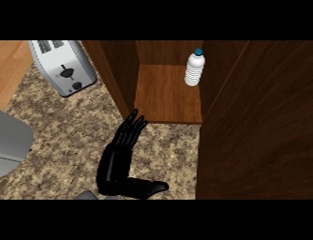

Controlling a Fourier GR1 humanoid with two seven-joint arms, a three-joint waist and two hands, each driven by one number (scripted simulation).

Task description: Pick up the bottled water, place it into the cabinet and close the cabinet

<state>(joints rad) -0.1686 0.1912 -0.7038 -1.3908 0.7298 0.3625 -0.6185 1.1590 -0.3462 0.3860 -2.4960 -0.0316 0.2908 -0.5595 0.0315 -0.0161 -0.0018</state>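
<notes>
The bottled water, clear with a teal cap, stands upright inside the open wooden cabinet, at the right side of its shelf. No hand touches it. My left hand lies over the granite counter in front of the cabinet. Its fingers are straight and point up at the cabinet's lower left corner, and its thumb sticks out to the right. The cabinet door is a wide dark wood panel filling the right of the view. My right hand does not show.
A silver toaster sits on the counter left of the cabinet. A grey rounded object fills the left edge. A light wood surface shows at the upper left.
</notes>
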